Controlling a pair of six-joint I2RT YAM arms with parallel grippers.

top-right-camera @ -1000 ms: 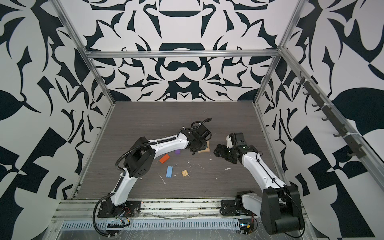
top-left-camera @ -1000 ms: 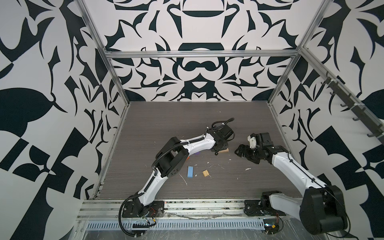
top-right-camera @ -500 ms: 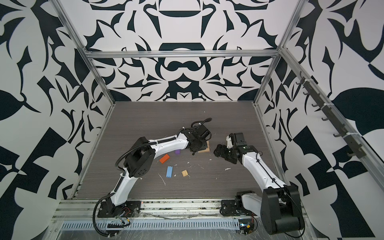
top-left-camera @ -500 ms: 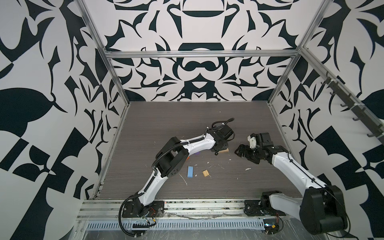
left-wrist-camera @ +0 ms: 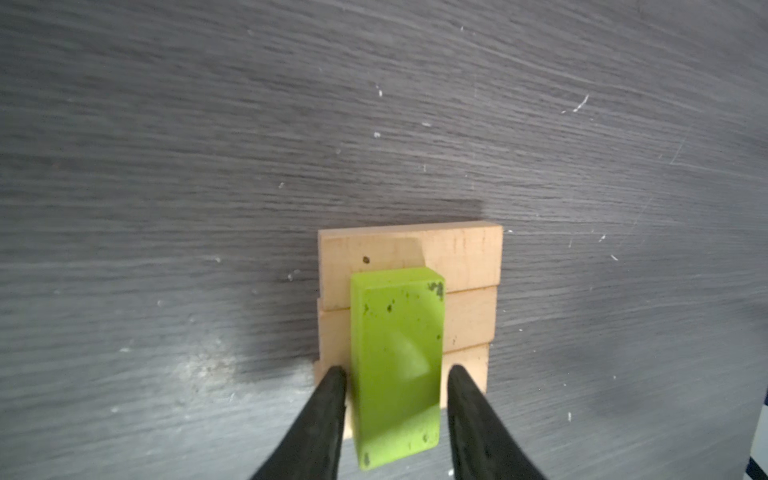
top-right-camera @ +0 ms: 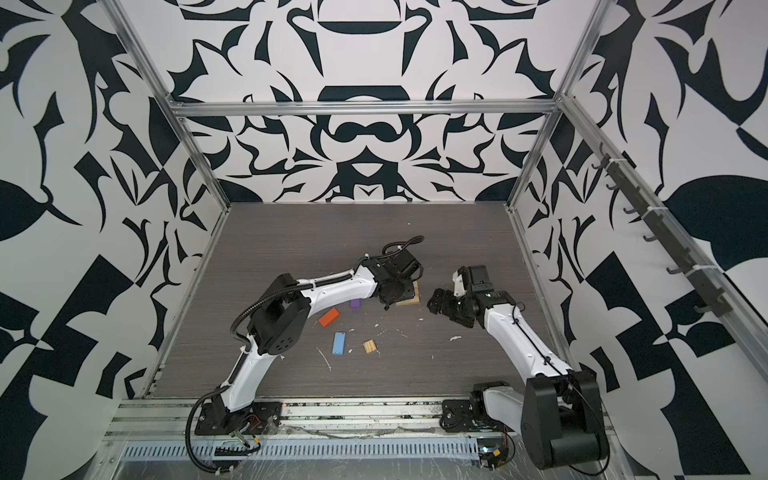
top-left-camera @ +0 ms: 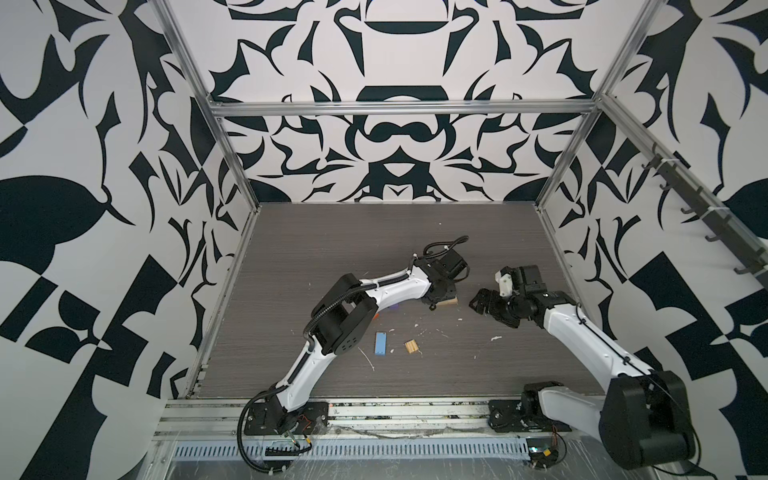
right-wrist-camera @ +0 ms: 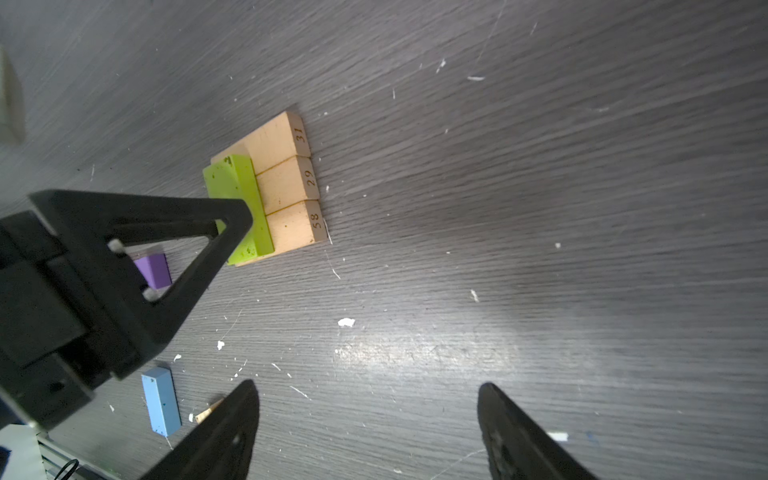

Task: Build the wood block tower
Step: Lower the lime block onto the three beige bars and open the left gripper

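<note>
Lying flat across three tan planks (left-wrist-camera: 465, 257) mid-bench (left-wrist-camera: 166, 166), the lime green block (left-wrist-camera: 395, 324) sits between the fingers of the left end effector (left-wrist-camera: 397, 369), which stand slightly clear of its sides. The right end effector (right-wrist-camera: 368, 383) hangs nearby, spread wide over bare bench.

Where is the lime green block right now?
In the left wrist view the lime green block lies across the three tan planks, between the fingers of the left gripper.

Both top views look down from high over the near edge onto the whole dark grey wood-grain tabletop (top-left-camera: 332, 232) — distant. Wrist cameras face down, close — both show the lime green rectangular block (left-wrist-camera: 397, 365) on tan wooden planks (right-wrist-camera: 286, 183).
</note>
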